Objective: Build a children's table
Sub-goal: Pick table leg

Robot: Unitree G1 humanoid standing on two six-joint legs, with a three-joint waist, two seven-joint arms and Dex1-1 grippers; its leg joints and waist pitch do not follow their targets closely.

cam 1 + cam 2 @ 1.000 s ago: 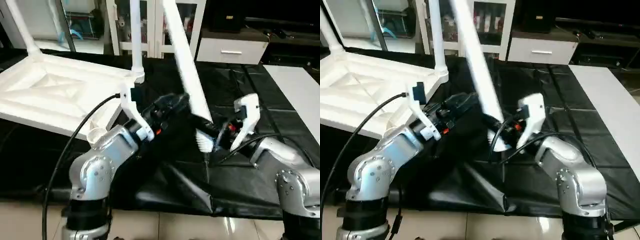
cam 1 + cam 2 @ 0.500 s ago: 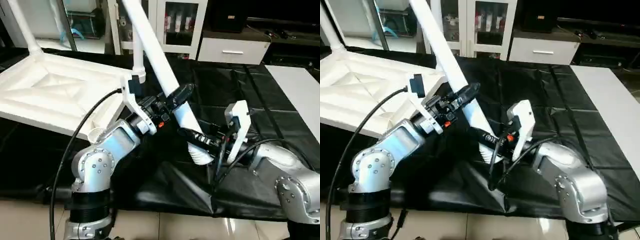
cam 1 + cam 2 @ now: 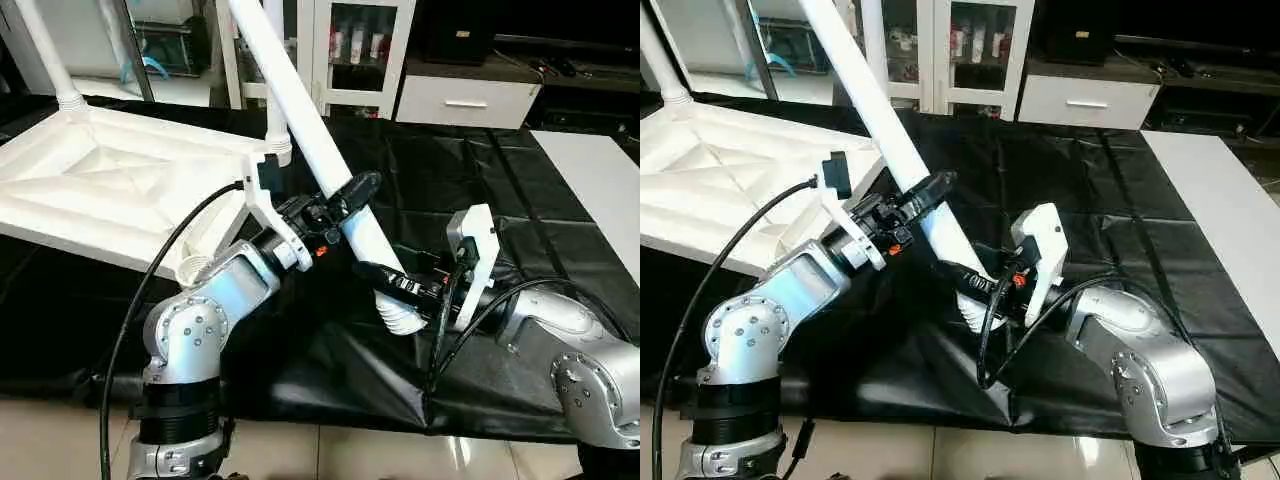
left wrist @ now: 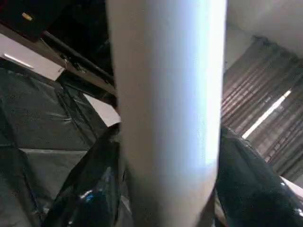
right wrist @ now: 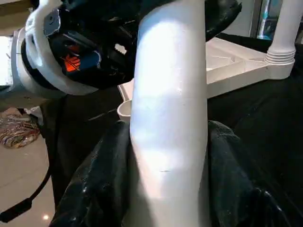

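Note:
The children's table top (image 3: 110, 185) lies upside down at the left, ribbed underside up. Two white legs (image 3: 277, 125) (image 3: 45, 50) stand in its sockets, and the near corner socket (image 3: 192, 268) is empty. A third leg (image 3: 300, 100) slants up to the left over the black cloth, its flared end (image 3: 400, 318) low. My left gripper (image 3: 345, 195) is shut on this leg at mid-length; its fingers (image 4: 90, 189) hug the tube (image 4: 165, 118). My right gripper (image 3: 395, 290) is shut on it just above the flared end, fingers (image 5: 94, 189) on both sides of the leg (image 5: 168, 118).
The black-draped work table (image 3: 520, 200) stretches to the right. A white board (image 3: 600, 180) lies at its far right. A white drawer cabinet (image 3: 470, 100) and glass-door cupboards stand behind. A black cable (image 3: 150, 290) loops off my left forearm. Tiled floor runs along the front edge.
The slanted leg has tipped further left and its flared end shifted left with my right gripper. My left gripper came up around the tube and closed on it.

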